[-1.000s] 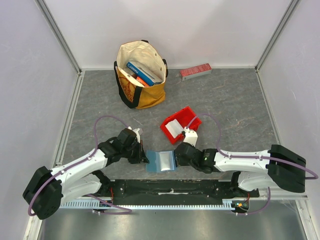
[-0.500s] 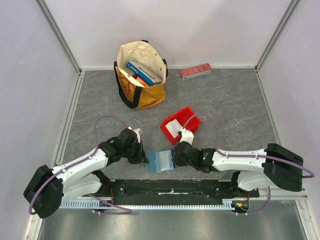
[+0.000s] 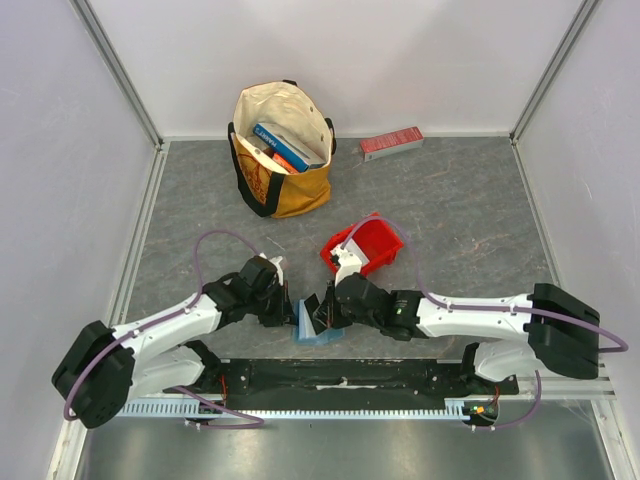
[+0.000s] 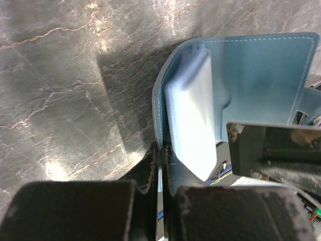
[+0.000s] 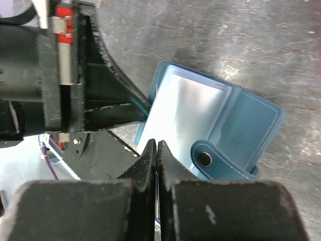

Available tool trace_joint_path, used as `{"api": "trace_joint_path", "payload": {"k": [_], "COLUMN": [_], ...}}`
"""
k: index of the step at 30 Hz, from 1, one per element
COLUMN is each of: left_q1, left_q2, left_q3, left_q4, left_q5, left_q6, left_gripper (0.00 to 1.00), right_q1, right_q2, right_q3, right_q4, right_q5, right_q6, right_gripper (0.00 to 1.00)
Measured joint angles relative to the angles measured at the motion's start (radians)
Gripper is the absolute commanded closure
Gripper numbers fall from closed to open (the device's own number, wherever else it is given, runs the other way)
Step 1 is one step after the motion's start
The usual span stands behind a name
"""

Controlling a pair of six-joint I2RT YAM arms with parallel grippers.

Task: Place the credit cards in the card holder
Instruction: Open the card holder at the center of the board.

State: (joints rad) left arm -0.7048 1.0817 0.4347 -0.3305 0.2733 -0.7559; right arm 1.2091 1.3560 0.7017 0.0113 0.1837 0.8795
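Top external view: left tool (image 4: pixel 159 150) clamps the card holder (image 3: pixel 312 337) by its cover (steadying it); right tool (image 5: pixel 156 143) pinches a dark card, likely to put it in.

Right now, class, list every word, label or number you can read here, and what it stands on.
On the blue book in the tote bag: white lettering, too small to read.
On the long red box: pale markings, too blurred to read.
On the card holder: no text seen.

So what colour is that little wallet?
The wallet is teal blue, paler inside; clearest from the right wrist.
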Motion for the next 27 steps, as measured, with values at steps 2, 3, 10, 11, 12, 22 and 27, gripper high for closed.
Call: {"api": "trace_joint_path", "payload": {"k": [2,3,10,11,12,22,27], "left_q1": [0.0,0.0,0.0,0.0,0.0,0.0,0.0], "left_q2": [-0.011,-0.019,-0.062,-0.062,-0.062,-0.062,-0.062], "left_q3": [0.0,0.0,0.0,0.0,0.0,0.0,0.0], "left_q4": [0.0,-0.001,-0.004,-0.004,-0.004,-0.005,-0.005], "left_q5": [0.004,0.008,0.022,0.024,0.024,0.025,0.024], "left_q6": [0.004,0.006,0.013,0.013,0.013,0.013,0.013], "left_gripper": [0.98,0.98,0.98,0.98,0.98,0.98,0.98], "right_q1": [0.0,0.0,0.022,0.034,0.045,0.127,0.137], "right_q2": [-0.007,-0.016,-0.107,-0.107,-0.104,0.018,0.061], "right_q3": [0.0,0.0,0.002,0.005,0.007,0.06,0.077], "right_q4": [-0.017,-0.029,-0.055,-0.058,-0.06,-0.076,-0.075], "right_q5": [0.013,0.024,0.113,0.133,0.148,0.269,0.291], "right_q6": [0.001,0.002,0.013,0.018,0.022,0.065,0.071], "right_gripper": [1.0,1.0,1.0,1.0,1.0,1.0,1.0]}}
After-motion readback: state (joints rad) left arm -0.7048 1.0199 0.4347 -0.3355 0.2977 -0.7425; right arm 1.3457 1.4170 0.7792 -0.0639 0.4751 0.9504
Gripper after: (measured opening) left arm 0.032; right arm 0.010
